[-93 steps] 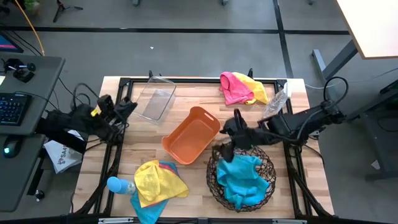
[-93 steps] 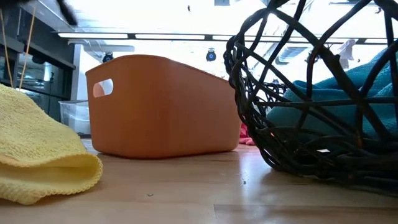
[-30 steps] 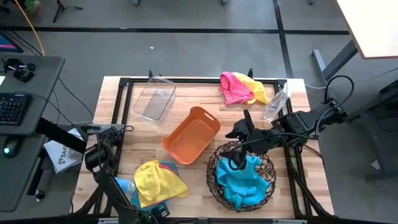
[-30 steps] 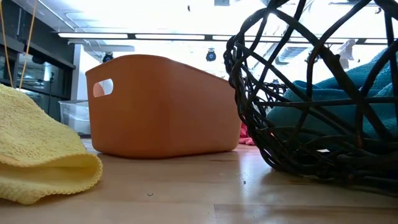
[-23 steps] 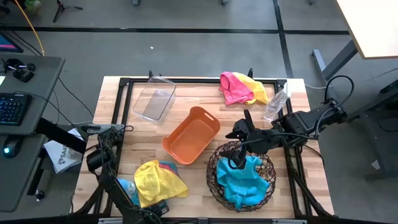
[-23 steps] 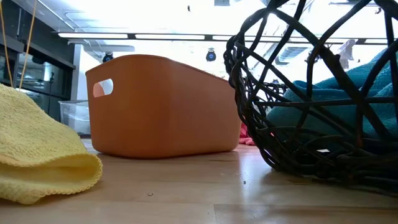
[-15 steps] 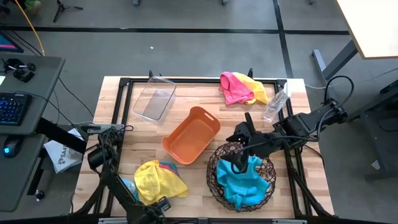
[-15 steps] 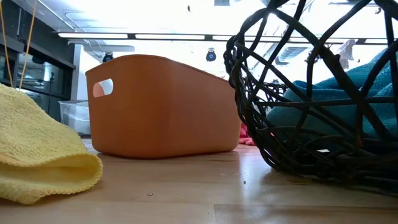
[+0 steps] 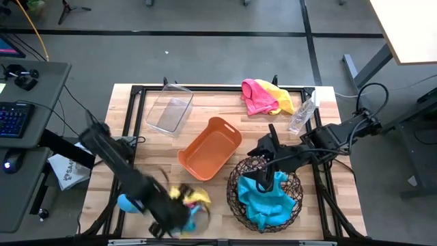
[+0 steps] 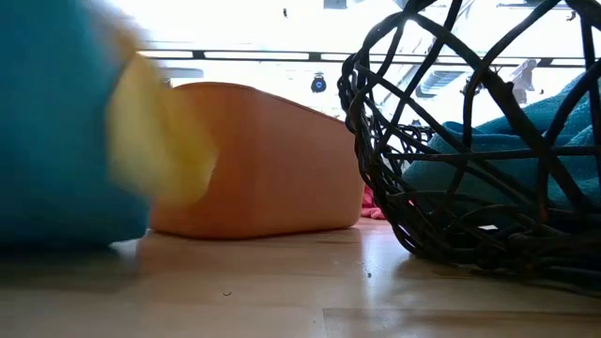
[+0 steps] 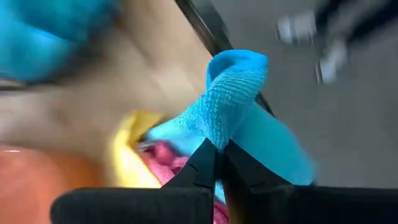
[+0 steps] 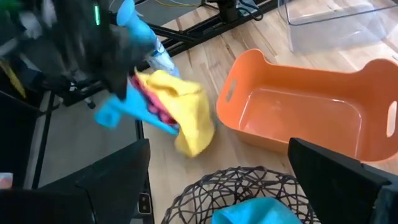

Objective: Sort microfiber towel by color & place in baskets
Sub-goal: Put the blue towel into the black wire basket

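Note:
My left gripper (image 11: 219, 144) is shut on a sky blue towel (image 11: 239, 87). It is over the table's near left part (image 9: 179, 208), where a bunched bundle of yellow, pink and blue towels (image 9: 191, 198) rises with it. In the low view the bundle shows as blurred blue (image 10: 56, 141) and yellow (image 10: 160, 141). My right gripper (image 9: 263, 181) hangs open over the round woven-wire basket (image 9: 235, 195), which holds blue towels (image 9: 270, 198). The orange tub (image 9: 210, 148) and the clear bin (image 9: 171, 109) stand on the table. A pink and a yellow towel (image 9: 266, 97) lie near the far edge. My left gripper pinches a raised fold of the blue towel (image 11: 231, 118) between its two fingertips. The fold stands up beyond the fingers, and the rest of the cloth trails away below. Yellow (image 11: 127, 155) and pink (image 11: 165, 165) cloth cling beside it. The bundle is off the table in the low view.
A clear plastic bottle (image 9: 301, 115) lies near the far right corner. A round sky blue object (image 9: 126, 203) sits at the near left edge. Bare wood (image 9: 147, 154) shows between the clear bin and the bundle. A dark frame (image 9: 130, 137) borders the table.
My left arm has swung fast from the table's left edge toward the towel pile. The pile, flat and spread before, is now bunched, shifted toward the right and raised off the wood, with blue cloth in front of the low camera. My right gripper has stayed over the round basket.

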Motion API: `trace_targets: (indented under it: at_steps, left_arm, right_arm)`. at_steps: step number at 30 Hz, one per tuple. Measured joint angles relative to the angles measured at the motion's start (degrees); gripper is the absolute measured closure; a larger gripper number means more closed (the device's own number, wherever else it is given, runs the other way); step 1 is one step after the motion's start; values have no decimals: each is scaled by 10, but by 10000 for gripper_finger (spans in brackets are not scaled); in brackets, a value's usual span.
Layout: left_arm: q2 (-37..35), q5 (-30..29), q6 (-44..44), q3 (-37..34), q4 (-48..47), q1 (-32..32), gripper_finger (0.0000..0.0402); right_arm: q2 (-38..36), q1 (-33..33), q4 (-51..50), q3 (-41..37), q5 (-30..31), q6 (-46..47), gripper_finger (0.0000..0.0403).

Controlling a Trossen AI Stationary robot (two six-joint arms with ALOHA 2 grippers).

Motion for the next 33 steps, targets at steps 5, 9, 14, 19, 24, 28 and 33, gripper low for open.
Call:
trace_targets:
  at_steps: [5, 9, 14, 19, 24, 28, 33]
  left_arm:
    - [-122, -89, -53, 0, 46, 31, 401]
    - [-182, -179, -59, 1, 60, 28, 401]
    - [-197, -252, -29, 0, 87, 22, 401]
    - [-155, -207, 87, 1, 271, 56, 401]
    - [-85, -143, 190, 0, 419, 100, 401]
    - [-25, -83, 205, 0, 530, 141, 401]
    - [55, -41, 211, 0, 681, 180, 401]
  right_arm:
    - [-17, 0, 6, 0, 1, -10, 25]
    - [-33, 0, 8, 0, 9, -10, 25]
    - [-51, 0, 23, 0, 13, -17, 25]
    - [-75, 0, 63, 0, 34, -44, 25]
    - [-100, 0, 109, 0, 62, -85, 25]
    - [-121, 0, 129, 0, 85, -112, 25]
    - [-137, 0, 132, 0, 96, -120, 25]
